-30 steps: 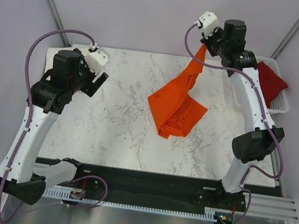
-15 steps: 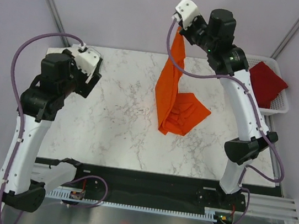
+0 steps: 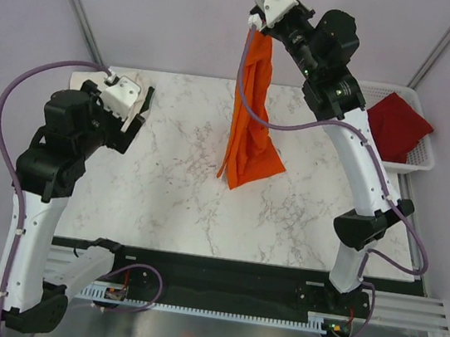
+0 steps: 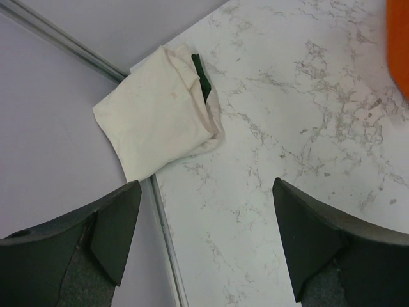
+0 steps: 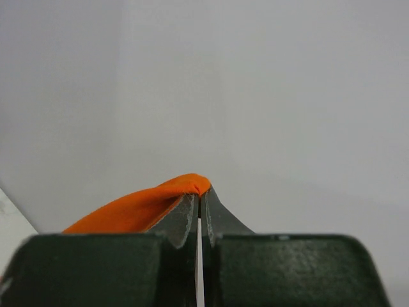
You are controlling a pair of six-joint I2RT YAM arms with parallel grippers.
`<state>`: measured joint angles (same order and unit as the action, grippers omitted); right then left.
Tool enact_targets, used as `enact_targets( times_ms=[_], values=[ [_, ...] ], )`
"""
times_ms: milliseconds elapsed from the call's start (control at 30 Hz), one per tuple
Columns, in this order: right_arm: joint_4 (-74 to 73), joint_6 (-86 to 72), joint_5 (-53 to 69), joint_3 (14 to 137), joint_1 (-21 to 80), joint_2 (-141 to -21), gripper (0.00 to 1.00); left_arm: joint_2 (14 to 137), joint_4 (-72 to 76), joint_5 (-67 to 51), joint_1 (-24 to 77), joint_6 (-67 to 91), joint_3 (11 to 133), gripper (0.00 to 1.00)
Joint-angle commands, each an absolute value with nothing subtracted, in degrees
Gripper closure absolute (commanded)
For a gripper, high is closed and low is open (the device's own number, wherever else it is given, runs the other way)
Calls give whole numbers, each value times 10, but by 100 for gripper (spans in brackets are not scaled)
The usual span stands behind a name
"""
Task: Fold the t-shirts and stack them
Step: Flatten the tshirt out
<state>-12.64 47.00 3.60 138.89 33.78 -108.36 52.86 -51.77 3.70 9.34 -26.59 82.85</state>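
Orange soft cloth, the orange t-shirt (image 3: 252, 122) hangs in a long, narrow, creased drape above the far middle of the worktop (image 3: 173, 178), a white slab veined with grey like marble. The right gripper (image 3: 257, 26) is clamped tight on the shirt's top edge, high over the far edge of the worktop; in the right wrist view its dark, grainy fingers (image 5: 182, 220) press together with a rounded fold of orange fabric bulging out beside them. The shirt widens toward its lower end, which flares into a blunt wedge over the middle of the worktop; whether that end touches the surface cannot be told. One second ago most of the shirt lay crumpled in a broad heap on the right half of the worktop with only one corner pulled up; since then the right gripper has risen and swung left, drawing the cloth into this hanging strip. The left gripper (image 3: 133, 109) hovers over the far left part of the worktop with its jaws spread wide and nothing between them, as before, though its arm has shifted left. The cream-white t-shirt (image 4: 156, 121) lies folded into a puffy rectangle at the worktop's far left corner. The dark red t-shirt (image 3: 397, 124) sits bunched in the white lattice basket (image 3: 423, 159) on the worktop's far right corner.
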Motion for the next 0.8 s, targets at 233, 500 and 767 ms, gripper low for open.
enact_targets(
  times_ms=[233,500,767],
  values=[
    [-58,504,-10,1186,166,-1116,100,630,-533,-76,97,-248,842,12],
    [-43,508,-1,1032,151,-1089,100,824,-531,-135,131,-227,802,15],
    [-29,476,32,975,150,-1088,100,975,-502,-40,279,-254,831,21]
  ],
)
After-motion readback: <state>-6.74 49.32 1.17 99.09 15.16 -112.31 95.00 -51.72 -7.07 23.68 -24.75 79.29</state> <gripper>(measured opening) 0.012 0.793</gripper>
